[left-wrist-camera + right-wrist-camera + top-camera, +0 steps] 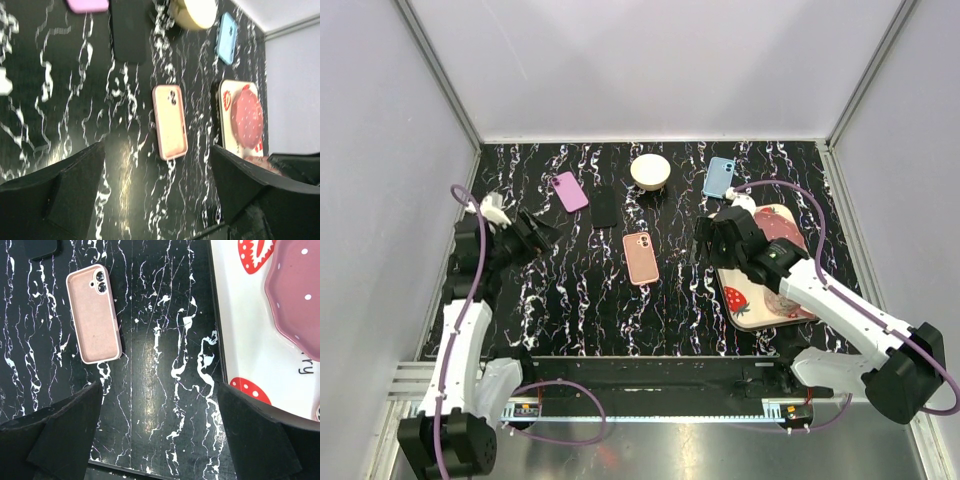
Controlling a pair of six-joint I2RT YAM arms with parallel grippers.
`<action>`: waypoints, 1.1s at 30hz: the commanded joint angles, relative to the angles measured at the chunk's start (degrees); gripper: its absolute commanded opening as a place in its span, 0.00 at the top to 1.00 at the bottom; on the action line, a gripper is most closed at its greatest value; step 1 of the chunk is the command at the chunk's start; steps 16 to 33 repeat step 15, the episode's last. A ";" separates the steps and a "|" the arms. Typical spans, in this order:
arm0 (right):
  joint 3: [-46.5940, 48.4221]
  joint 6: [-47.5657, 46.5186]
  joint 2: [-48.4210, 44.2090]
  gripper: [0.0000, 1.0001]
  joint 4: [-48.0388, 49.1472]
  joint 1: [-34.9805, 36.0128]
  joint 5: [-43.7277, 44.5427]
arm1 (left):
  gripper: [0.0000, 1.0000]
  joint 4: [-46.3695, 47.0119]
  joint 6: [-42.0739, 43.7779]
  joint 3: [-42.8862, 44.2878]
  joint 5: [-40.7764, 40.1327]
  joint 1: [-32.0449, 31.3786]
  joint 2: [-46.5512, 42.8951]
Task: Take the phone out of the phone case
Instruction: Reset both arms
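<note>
Both grippers hover above the desk with jaws spread wide and nothing between them: the left gripper over the left side of the black, white-veined surface, the right gripper just beside the left edge of a strawberry-printed tray. The peach-pink phone case lies flat between them near the middle of the desk, open side up, camera cutouts at its far end, touched by neither gripper. No phone sits inside it. Each wrist view shows the case ahead of its own open fingers, apart from them. Farther back lie a magenta case, a black phone-shaped slab just beside it, a cream bowl and a light blue case. A pink plate rests on the tray.
</note>
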 commanded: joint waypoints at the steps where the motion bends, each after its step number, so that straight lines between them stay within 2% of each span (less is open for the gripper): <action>1: -0.62 0.59 0.09 0.01 0.43 -0.16 1.14 | 0.12 -5.29 1.94 -5.58 3.23 -0.16 -5.69; 4: -1.32 0.67 0.18 0.00 0.87 -0.16 1.40 | 0.12 -6.71 1.07 -8.66 3.76 -0.42 -10.87; 8: -2.21 1.38 0.71 0.00 1.57 -0.16 1.49 | 0.12 -6.80 -0.17 -9.19 4.99 -0.42 -13.35; 15: -2.56 2.34 2.03 0.00 2.54 -0.07 1.23 | 0.12 -7.94 1.76 -7.79 5.69 -0.51 -10.54; 33: -2.56 2.34 2.03 0.00 2.54 -0.07 1.23 | 0.12 -7.94 1.76 -7.79 5.69 -0.51 -10.54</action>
